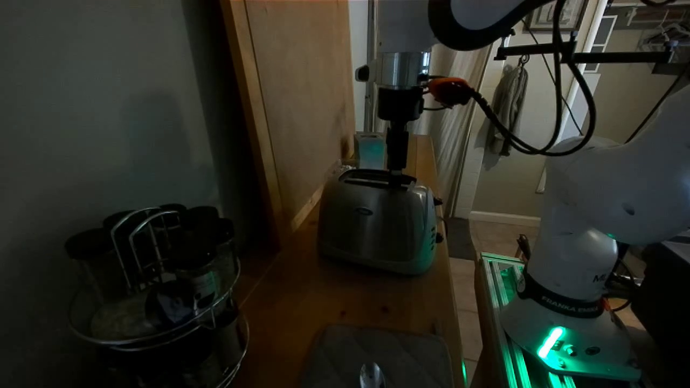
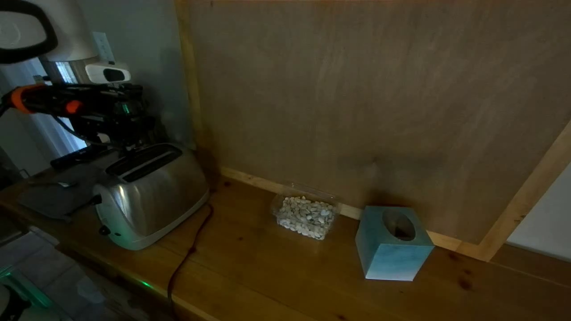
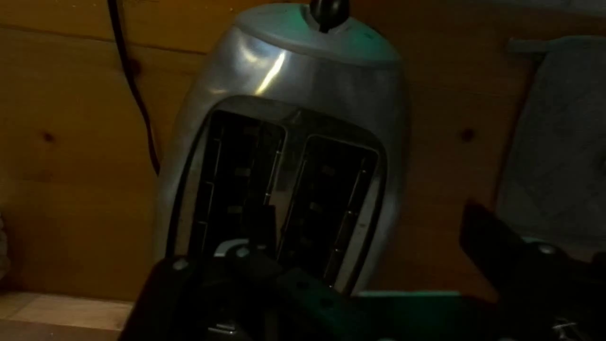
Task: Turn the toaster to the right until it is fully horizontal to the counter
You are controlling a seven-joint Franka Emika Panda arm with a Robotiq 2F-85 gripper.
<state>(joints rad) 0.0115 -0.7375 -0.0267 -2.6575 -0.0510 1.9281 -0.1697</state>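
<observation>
On the long brown wooden bench [image 2: 272, 272], the silver brushed-metal toaster [image 1: 372, 229] stands askew, black fingers [image 3: 490, 241] spread apart, one at its slots [image 3: 331, 189]. Pushing this high could tip it.

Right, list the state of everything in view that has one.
Toaster: upright, angled on the counter, no bread showing
Toaster lever: looks raised
Gripper: open, at the toaster's top
Cord: uncoiled, running over the counter's edge
Clear tub: holding small pale pieces
Blue box: open on top, nothing poking out
Jars: capped
Base light: lit
</observation>
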